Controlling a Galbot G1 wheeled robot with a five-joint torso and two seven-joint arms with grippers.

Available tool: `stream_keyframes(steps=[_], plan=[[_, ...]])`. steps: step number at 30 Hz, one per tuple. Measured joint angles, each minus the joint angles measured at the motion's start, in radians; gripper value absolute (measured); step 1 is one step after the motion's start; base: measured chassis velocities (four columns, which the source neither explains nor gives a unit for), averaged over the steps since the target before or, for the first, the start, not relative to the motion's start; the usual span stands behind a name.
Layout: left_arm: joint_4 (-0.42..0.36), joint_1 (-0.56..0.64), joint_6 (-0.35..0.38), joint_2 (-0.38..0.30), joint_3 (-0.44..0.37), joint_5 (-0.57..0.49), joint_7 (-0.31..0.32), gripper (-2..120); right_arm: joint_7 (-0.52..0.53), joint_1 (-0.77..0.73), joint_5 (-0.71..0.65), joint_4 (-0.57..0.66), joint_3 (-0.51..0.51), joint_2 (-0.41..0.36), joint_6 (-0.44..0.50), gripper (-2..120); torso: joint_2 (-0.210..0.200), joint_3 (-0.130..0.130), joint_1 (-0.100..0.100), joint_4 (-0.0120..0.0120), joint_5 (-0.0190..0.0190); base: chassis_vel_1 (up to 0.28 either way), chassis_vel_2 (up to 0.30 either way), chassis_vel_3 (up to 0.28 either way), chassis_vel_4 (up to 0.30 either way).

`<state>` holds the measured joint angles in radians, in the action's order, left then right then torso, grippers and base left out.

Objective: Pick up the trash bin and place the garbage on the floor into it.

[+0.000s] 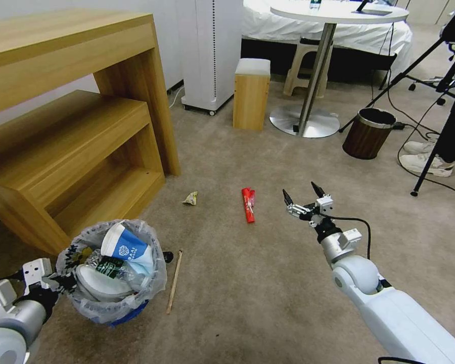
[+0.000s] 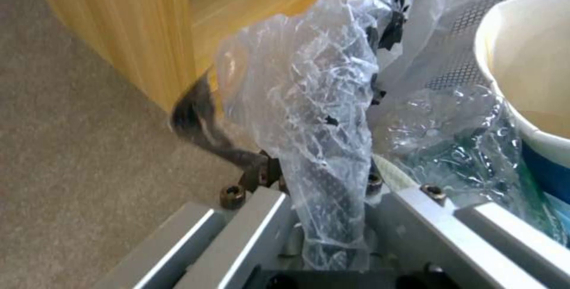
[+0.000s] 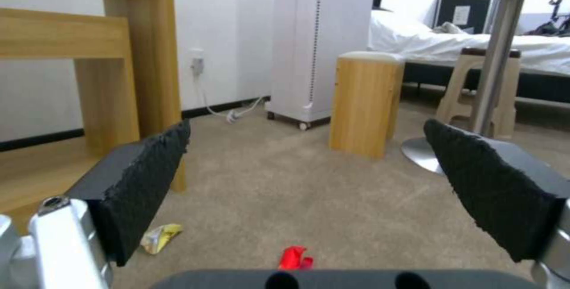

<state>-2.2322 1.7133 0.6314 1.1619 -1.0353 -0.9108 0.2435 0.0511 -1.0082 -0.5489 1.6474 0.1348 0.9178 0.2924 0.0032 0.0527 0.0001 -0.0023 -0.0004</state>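
- We see the trash bin (image 1: 111,283) at the lower left of the head view, on the beige carpet floor (image 1: 247,283) just in front of the low wooden shelf unit (image 1: 71,151).
- Its crinkled plastic liner (image 2: 315,115) bulges over the rim, and inside lie a blue-white paper cup (image 1: 124,245), a white slipper (image 1: 98,285) and a green-label bottle (image 1: 114,268).
- Our left tool (image 1: 53,280) is clenched on the bin's rim and liner at the side toward the shelf unit; in the left wrist view the plastic runs straight down between its metal fingers (image 2: 409,217).
- A wooden stick (image 1: 174,281) lies on the floor just beside the bin, on its right.
- Farther out lie a crumpled yellowish wrapper (image 1: 190,198) and a red packet (image 1: 248,204), well apart from the bin.
- Our right tool (image 1: 303,194) hangs released, its dark pads (image 3: 148,186) wide apart, near the red packet and to its right, touching nothing.
- Beyond stand a small wooden stool (image 1: 251,93), a round pedestal table (image 1: 333,12) and a dark brown bin with a metal rim (image 1: 368,133).
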Motion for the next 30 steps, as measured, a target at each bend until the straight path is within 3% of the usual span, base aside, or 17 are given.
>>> stream_keyframes(steps=[15,27,30], plan=[[-0.039,0.028,-0.005,0.022,-0.078,-0.023,0.006,1,-0.01,-0.015,0.004,0.002,-0.002,0.005,0.008,100,0.0,0.0,0.0,0.0,0.0005,0.0,0.0,0.0,0.0],[-0.073,0.034,-0.001,0.036,-0.08,-0.034,0.017,1,-0.015,-0.005,0.001,-0.004,-0.013,0.005,0.01,100,0.0,0.0,0.0,-0.0001,0.0005,0.0,0.0,0.0,0.0],[-0.073,0.034,0.0,0.04,-0.074,-0.031,0.018,1,-0.015,-0.009,-0.016,0.017,-0.029,-0.004,-0.028,100,0.0,0.0,0.0,0.0,0.0001,0.0,0.0,0.0,0.0]])
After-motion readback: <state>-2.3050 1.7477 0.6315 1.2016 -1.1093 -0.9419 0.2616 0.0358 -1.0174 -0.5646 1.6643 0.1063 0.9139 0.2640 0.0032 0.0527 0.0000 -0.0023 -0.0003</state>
